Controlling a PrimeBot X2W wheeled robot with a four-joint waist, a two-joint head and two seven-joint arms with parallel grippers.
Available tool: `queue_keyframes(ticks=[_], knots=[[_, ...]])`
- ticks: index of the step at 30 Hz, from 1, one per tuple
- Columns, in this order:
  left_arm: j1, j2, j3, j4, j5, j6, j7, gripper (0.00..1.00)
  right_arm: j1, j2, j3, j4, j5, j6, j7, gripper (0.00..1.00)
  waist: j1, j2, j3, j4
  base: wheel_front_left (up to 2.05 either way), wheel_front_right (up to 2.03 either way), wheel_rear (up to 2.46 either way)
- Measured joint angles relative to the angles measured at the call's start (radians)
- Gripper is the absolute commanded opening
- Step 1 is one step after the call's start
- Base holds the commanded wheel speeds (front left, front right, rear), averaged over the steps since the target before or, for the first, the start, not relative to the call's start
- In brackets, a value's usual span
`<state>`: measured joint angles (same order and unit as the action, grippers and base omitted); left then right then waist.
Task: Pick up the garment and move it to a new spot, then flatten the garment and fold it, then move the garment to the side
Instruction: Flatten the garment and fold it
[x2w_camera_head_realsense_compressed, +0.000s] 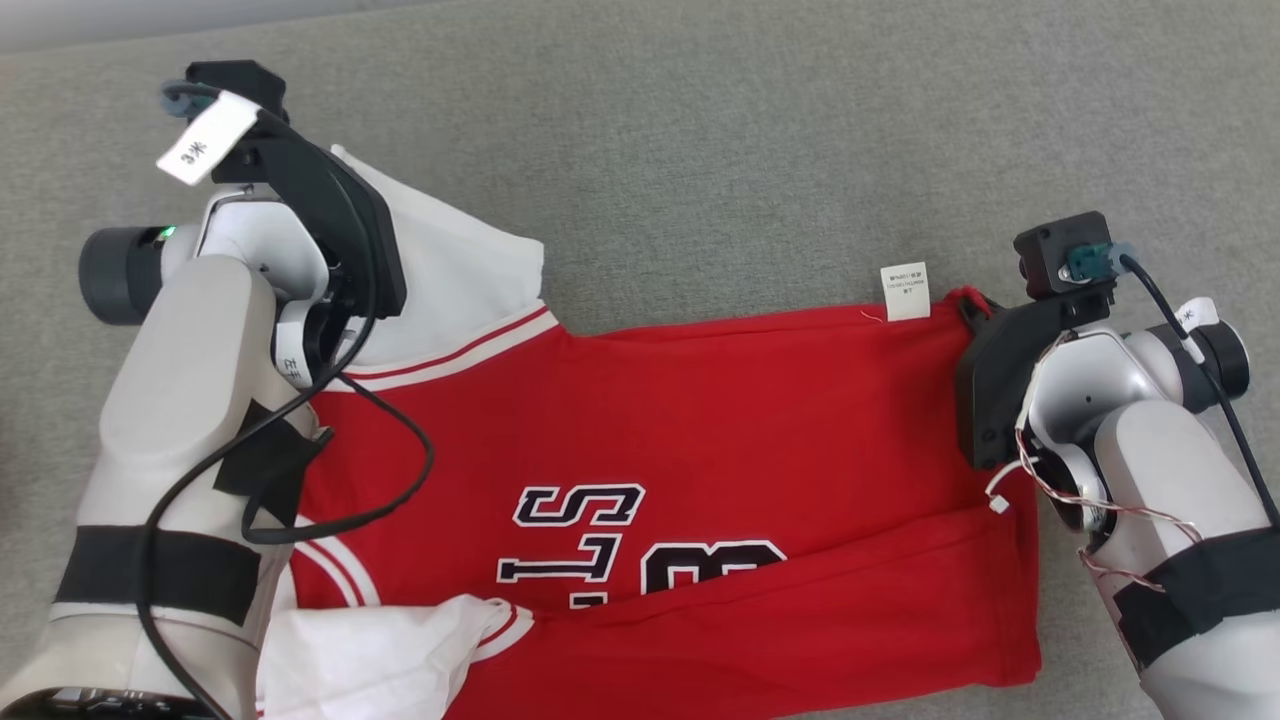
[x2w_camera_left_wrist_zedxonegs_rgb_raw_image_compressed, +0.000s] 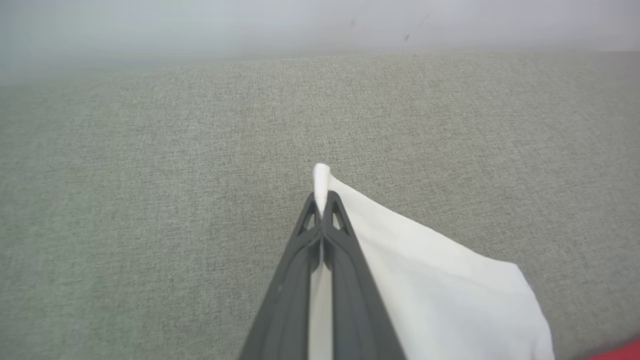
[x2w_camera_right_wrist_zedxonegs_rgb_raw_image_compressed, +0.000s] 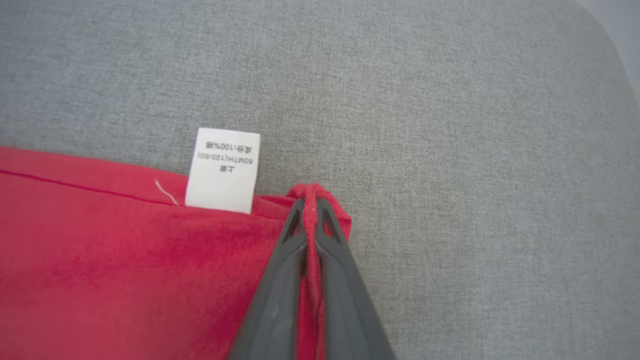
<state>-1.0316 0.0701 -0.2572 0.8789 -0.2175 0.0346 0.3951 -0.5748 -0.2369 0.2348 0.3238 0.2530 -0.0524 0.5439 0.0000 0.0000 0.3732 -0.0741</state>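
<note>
One grey fabric surface (x2w_camera_head_realsense_compressed: 700, 120) carries the red-and-white garment (x2w_camera_head_realsense_compressed: 700, 420) across mid-frame. My left fingers (x2w_camera_left_wrist_zedxonegs_rgb_raw_image_compressed: 300, 250) clamp its white sleeve (x2w_camera_head_realsense_compressed: 450, 260) at upper left; my right fingers (x2w_camera_right_wrist_zedxonegs_rgb_raw_image_compressed: 285, 260) clamp the red hem corner (x2w_camera_right_wrist_zedxonegs_rgb_raw_image_compressed: 341, 217) at right, beside the care label (x2w_camera_right_wrist_zedxonegs_rgb_raw_image_compressed: 223, 170). Pulling unevenly could slip either pinch.

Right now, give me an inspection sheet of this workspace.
Surface: grey fabric, flat.
Job's things: red shirt spread out, near edge folded over; white label sticks out at its far edge.
Clutter: nothing seen.
Claws: left claw shut on the shirt's white sleeve; right claw shut on the shirt's red corner.
Cables: black cable loops over the shirt from the left arm; thin wires hang at the right wrist.
Surroundings: pale band beyond the surface.
</note>
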Motion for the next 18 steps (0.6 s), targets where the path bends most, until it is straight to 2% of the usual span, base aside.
queue_keyframes(ticks=[7,13,18], knots=[[0.036,-0.008,-0.012,-0.029,-0.003,-0.035,-0.123,0.0,0.023,-0.014,0.0,0.019,0.0,0.003,-0.027,0.0,0.0,0.0,-0.024,0.026,0.0,0.0,0.0],[0.147,-0.013,-0.021,-0.074,-0.017,-0.072,-0.243,0.0,0.065,-0.016,0.02,0.043,-0.01,0.014,-0.058,0.0,0.0,0.0,-0.068,0.046,0.0,0.0,0.0],[0.267,-0.021,-0.025,-0.168,-0.054,-0.102,-0.353,0.0,0.124,-0.02,0.026,0.061,-0.01,0.019,-0.081,0.0,-0.0001,0.0,-0.12,0.06,0.0,0.0,0.0]])
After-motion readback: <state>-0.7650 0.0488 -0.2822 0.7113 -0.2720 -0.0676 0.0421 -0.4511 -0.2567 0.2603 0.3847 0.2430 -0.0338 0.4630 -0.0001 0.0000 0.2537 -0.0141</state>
